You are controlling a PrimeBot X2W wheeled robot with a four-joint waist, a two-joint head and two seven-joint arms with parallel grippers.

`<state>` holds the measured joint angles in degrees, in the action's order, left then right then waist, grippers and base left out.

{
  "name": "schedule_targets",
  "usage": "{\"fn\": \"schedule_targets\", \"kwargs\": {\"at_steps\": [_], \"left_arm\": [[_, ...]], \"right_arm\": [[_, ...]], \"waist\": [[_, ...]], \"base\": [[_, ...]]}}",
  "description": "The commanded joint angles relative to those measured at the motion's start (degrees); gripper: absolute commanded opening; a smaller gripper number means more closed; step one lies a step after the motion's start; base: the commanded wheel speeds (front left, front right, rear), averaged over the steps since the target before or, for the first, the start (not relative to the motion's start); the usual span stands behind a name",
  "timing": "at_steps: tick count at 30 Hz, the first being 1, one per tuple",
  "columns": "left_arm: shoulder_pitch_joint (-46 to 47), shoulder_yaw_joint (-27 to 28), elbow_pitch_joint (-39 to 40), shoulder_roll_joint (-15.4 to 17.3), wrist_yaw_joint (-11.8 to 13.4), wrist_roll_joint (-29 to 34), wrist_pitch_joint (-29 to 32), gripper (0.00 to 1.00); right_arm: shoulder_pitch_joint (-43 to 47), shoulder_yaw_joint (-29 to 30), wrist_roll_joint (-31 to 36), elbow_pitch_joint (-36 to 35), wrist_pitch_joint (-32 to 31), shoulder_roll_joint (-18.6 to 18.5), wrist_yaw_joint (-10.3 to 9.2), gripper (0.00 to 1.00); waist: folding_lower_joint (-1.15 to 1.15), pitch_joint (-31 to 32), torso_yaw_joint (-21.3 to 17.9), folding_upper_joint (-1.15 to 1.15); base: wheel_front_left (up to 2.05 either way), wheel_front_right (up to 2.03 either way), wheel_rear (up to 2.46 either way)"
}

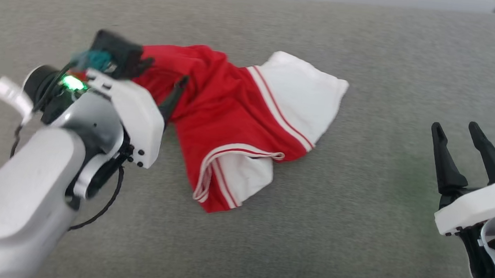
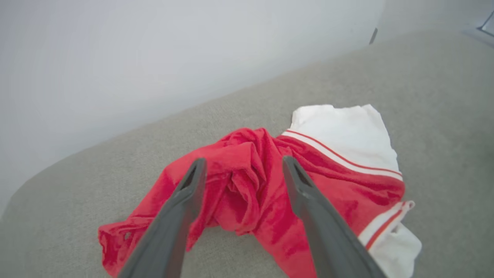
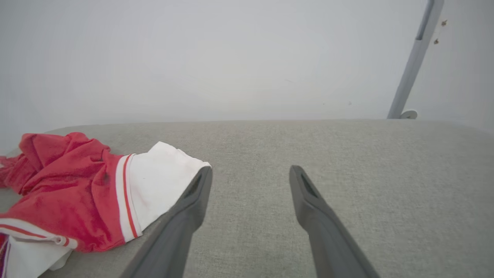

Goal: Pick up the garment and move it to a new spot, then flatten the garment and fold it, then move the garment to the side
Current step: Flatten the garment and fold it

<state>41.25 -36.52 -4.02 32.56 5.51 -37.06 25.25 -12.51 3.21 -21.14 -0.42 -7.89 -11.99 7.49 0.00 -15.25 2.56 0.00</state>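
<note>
– Progress with the shirt (image 1: 227,119), as you read it?

– Early, I'd say. It lies in a crumpled heap on the grey cushion (image 1: 354,236), a little left of the middle. One white sleeve (image 1: 304,90) is spread out to the right and the other is bunched at the near side. Nothing is flat and nothing is folded. Whether this is already its new spot I cannot tell. Flattening, folding and setting it aside all look yet to be done.

– Starting from the left, what about the arm there?

– The left gripper (image 2: 244,170) is at the shirt's left end, fingers spread wide and holding nothing. In the left wrist view the two fingers frame a raised red bunch of cloth. Whether the tips touch the fabric I can't tell.

– And over on the right?

– The right gripper (image 1: 456,129) sits well apart from the shirt, over bare cushion at the near right. Its fingers are also spread and empty. In its own wrist view the white sleeve lies off to the left of the fingers, not between them.
</note>
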Motion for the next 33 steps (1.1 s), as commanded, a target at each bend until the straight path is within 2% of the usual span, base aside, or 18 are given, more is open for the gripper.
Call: {"fn": "schedule_targets", "kwargs": {"at_steps": [1,9,13,19,22,26,33], "left_arm": [[-2.0,1.0,1.2,0.0,1.3,1.3,-3.5,1.0],[-13.0,5.1,3.9,-1.2,7.5,3.1,-20.6,1.0],[-17.9,6.8,3.7,-2.7,9.2,2.2,-27.6,1.0],[-21.9,7.8,3.3,-4.8,9.7,1.9,-35.0,1.0],[-23.6,7.8,2.4,-6.5,9.5,1.5,-37.6,1.0],[-25.5,8.6,0.9,-9.6,9.2,0.4,-39.5,1.0],[-28.1,10.6,-1.0,-15.3,7.1,1.2,-40.5,1.0]], "right_arm": [[-1.0,-0.6,0.1,-0.2,-0.8,-0.8,-0.01,1.0],[-3.5,-3.0,-0.1,1.6,-4.3,-4.3,-0.01,1.0],[-5.5,-4.8,0.0,3.3,-6.4,-6.8,-0.01,1.0],[-8.8,-7.7,-0.9,6.9,-9.2,-10.3,-0.01,1.0],[-11.5,-10.1,-0.1,9.8,-11.2,-13.8,-0.03,1.0],[-15.6,-12.8,-1.8,14.2,-14.3,-16.2,-0.02,1.0],[-22.5,-19.6,-6.2,23.8,-23.2,-20.9,-0.01,1.0]], "waist": [[0.0,0.5,2.0,0.0],[0.0,1.3,8.3,0.0],[0.0,1.3,11.5,0.0],[0.0,0.7,15.5,0.0],[0.0,0.0,17.9,0.0],[0.0,-0.9,20.6,0.0],[0.0,-2.3,24.9,0.0]], "base": [[0.0,0.0,0.0],[0.0,0.0,0.0],[0.0,0.0,0.0],[0.0,0.0,0.0],[0.0,0.0,0.0],[0.0,0.0,0.0],[0.0,0.0,0.0]]}}
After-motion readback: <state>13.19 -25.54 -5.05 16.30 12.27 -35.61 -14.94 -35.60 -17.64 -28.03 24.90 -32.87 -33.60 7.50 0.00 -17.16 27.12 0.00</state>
